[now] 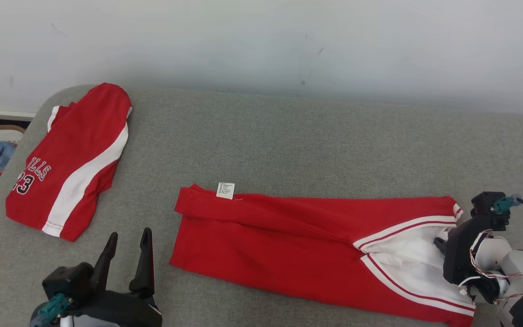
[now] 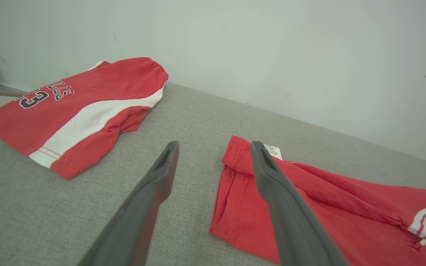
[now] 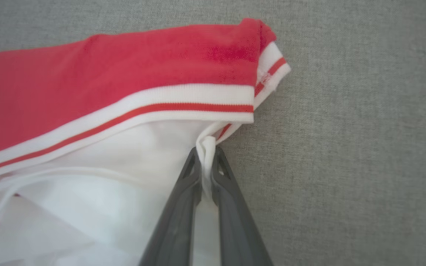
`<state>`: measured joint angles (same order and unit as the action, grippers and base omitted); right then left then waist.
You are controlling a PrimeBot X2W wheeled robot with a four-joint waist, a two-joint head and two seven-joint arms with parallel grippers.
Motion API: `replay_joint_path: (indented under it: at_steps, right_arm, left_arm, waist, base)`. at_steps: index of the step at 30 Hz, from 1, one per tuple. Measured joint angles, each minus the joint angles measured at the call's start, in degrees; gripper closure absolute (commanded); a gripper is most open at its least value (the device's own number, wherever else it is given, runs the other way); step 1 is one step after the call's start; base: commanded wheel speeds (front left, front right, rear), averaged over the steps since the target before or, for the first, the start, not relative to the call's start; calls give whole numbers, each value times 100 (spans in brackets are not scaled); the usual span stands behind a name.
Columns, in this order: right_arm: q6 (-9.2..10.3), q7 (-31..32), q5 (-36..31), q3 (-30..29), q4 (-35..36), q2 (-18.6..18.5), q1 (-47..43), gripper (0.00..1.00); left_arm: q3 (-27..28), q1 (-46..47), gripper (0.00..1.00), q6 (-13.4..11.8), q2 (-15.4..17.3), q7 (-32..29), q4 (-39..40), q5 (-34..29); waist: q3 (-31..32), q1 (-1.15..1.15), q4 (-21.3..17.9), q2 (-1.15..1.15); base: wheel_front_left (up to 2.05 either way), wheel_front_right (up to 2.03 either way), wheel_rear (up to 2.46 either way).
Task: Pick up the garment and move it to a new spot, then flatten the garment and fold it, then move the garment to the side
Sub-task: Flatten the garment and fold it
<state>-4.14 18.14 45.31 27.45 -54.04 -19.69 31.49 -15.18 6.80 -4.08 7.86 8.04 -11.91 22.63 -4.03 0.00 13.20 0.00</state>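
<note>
Lifting slowly is being called for: garment (image 3: 124, 66) white edge is being clamped just at right gripper (image 3: 206, 152) tips, left gripper (image 1: 130, 236) jaws apart.

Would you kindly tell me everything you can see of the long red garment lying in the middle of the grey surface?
The red garment lies stretched across the grey padded surface, folded along its length into a long strip, and it looks like soft knit. A white label sits at its left end. The right end shows white trim with a red stripe, and white lining. There the fingers of the right gripper are shut on a pinch of white cloth.
</note>
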Motion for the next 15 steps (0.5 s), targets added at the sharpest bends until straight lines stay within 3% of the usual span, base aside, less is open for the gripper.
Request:
replay_joint_path:
  at_steps: [9,15]
  right_arm:
    - [-13,-263,-102,-81,-244,-430,148,100]
    - [-45,-480,-93,-133,-246,-424,197,100]
  left_arm:
    - [7,-14,0,-2,19,-2,-20,1]
    - [3,-31,0,-2,20,-20,-38,1]
  waist:
    - [52,0,-239,0]
    - [106,0,-413,0]
  base:
    - [0,0,0]
    - [0,0,0]
